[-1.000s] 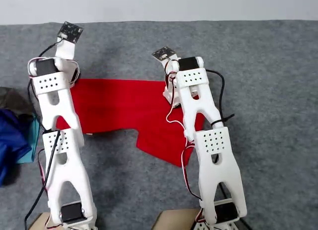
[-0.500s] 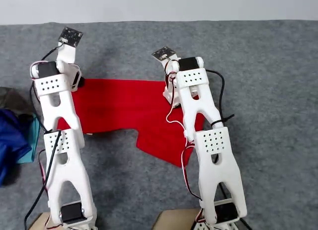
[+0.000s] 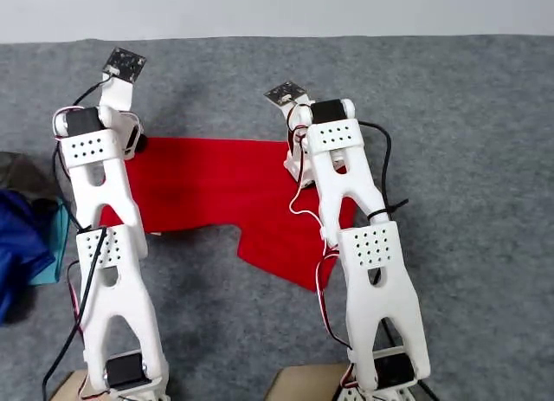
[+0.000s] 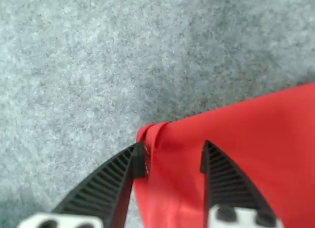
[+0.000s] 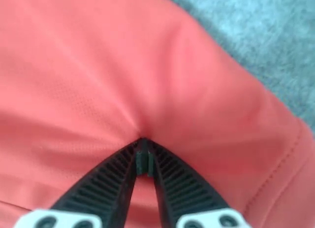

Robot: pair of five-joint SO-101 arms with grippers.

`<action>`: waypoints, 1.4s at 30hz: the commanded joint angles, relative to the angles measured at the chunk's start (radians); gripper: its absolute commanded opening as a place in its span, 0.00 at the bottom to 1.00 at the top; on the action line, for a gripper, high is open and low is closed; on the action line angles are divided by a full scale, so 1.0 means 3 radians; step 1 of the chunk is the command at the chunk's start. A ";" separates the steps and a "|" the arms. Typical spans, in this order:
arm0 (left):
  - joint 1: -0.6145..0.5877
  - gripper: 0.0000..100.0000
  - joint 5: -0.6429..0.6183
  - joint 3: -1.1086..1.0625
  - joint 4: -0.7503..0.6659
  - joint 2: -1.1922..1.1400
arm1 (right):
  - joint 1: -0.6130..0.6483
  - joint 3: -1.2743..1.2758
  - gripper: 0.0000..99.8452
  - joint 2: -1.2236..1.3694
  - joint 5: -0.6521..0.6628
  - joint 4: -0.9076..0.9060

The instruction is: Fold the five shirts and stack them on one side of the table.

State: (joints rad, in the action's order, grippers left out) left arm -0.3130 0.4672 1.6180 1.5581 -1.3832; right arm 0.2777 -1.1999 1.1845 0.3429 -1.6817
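At nine o'clock on the grey felt table, seen from the high view, lies a small heap of cloth: a dark grey piece on the far side, a dark blue one bunched nearer, and a teal edge showing beside it; just toward three o'clock from the heap stands the left arm, and its left gripper is part open at the red shirt's far corner at about ten o'clock, one black ribbed finger at the small rolled hem and the other resting on the cloth; the red shirt itself lies flat and smooth across the middle of the table, a broad band with a straight far edge, and a lobe juts from it toward five o'clock; over its three o'clock end reaches the right arm, and the right gripper has its tips pressed together, pinching a small fold of the red fabric, with fine creases fanning out from the pinch.
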 commanded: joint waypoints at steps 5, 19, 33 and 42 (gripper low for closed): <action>-0.0056 0.11 0.0041 -0.0371 -0.0445 0.0143 | 0.0028 -0.0010 0.01 0.0049 0.0036 -0.0064; -0.0312 0.01 0.0174 -0.0095 -0.0348 0.0174 | 0.0033 -0.0010 0.01 0.0059 0.0036 -0.0064; -0.0900 0.01 0.0174 -0.0054 -0.0251 0.0179 | 0.0059 -0.0010 0.01 0.0059 0.0036 -0.0059; -0.1130 0.17 -0.0153 0.0192 -0.0199 0.0281 | 0.0059 -0.0010 0.01 0.0064 0.0026 -0.0059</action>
State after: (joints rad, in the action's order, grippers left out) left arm -0.6444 0.4473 1.6287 1.4814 -1.3832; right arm 0.2946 -1.1999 1.1876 0.3429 -1.6817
